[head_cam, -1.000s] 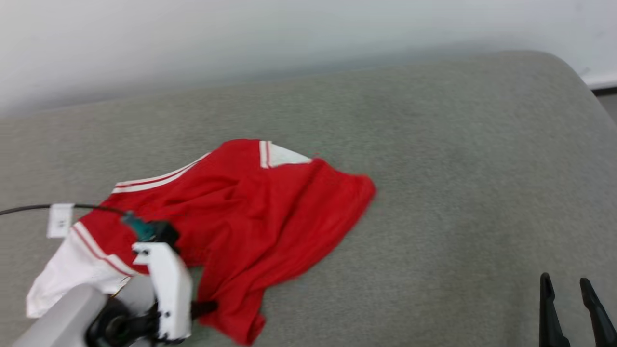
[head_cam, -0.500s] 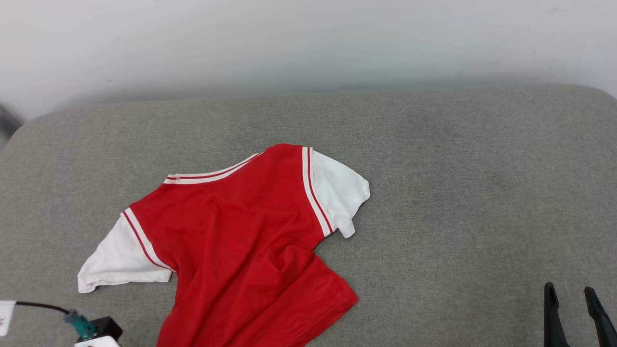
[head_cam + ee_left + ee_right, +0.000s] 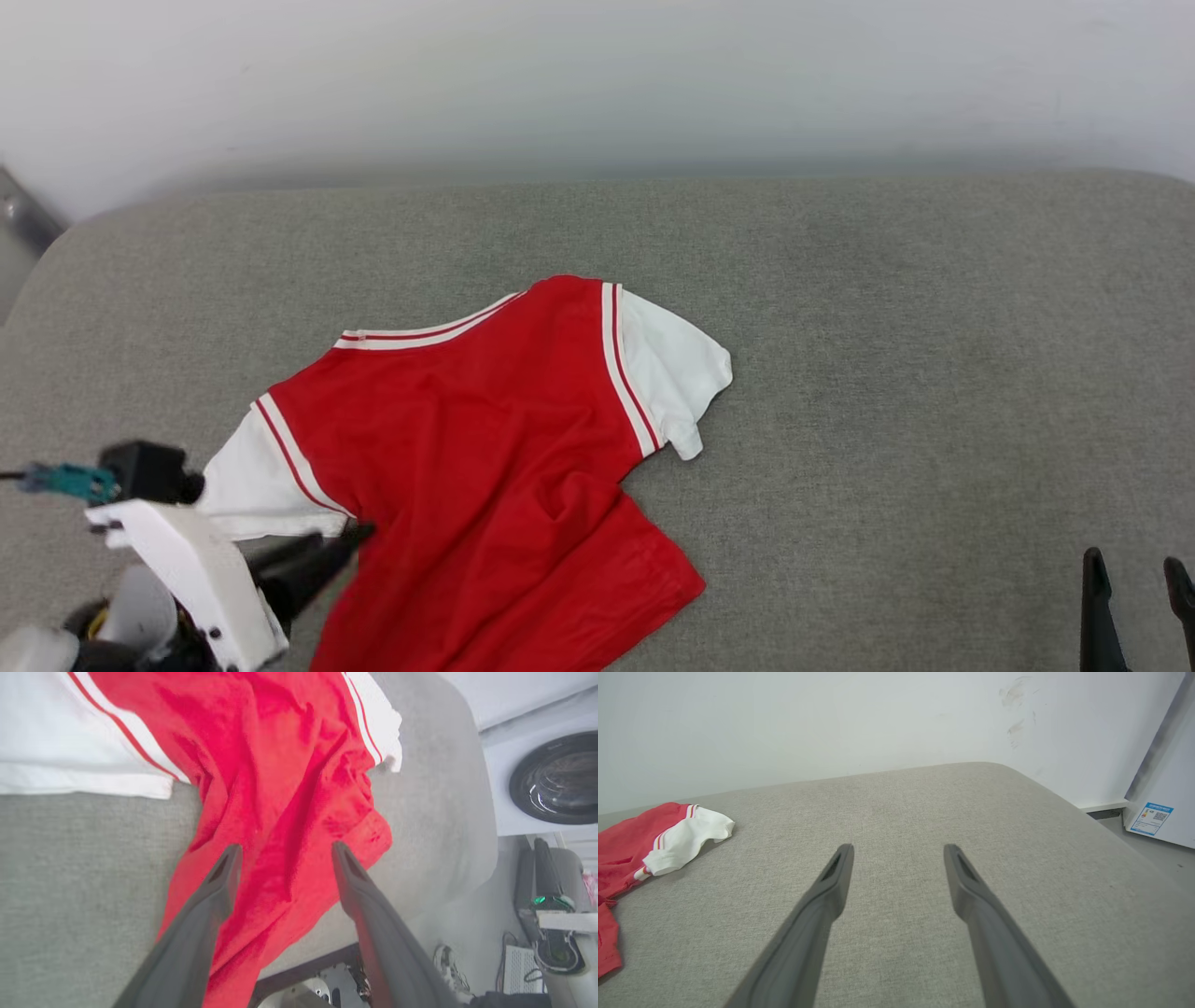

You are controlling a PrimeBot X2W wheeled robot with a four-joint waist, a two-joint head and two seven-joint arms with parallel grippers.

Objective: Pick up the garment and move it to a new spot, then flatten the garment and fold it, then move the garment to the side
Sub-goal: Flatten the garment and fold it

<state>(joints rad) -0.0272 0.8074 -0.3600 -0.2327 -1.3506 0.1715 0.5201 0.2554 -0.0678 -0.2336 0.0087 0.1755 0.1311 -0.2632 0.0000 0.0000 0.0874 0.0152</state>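
The red garment (image 3: 485,448), its white sleeves stripe-edged, lies rumpled. The left end effector (image 3: 282,851) hangs spread over the garment's lower part. The right end effector (image 3: 899,851), well apart from the garment, is spread too.

Surface: grey woven cushion (image 3: 887,392), broad, corners rounded, its far edge running along the white wall (image 3: 597,84).

On it: the garment (image 3: 485,467), a red shirt with white sleeves and red-and-white stripe trim. It lies spread out, plain red side up. The collar end points toward the wall but stops well short of it. The body runs away from the wall to the cushion's opposite edge. Both sleeves lie flat on the fabric. Long creases run through the lower body. In the left wrist view the hem appears to hang past that edge.
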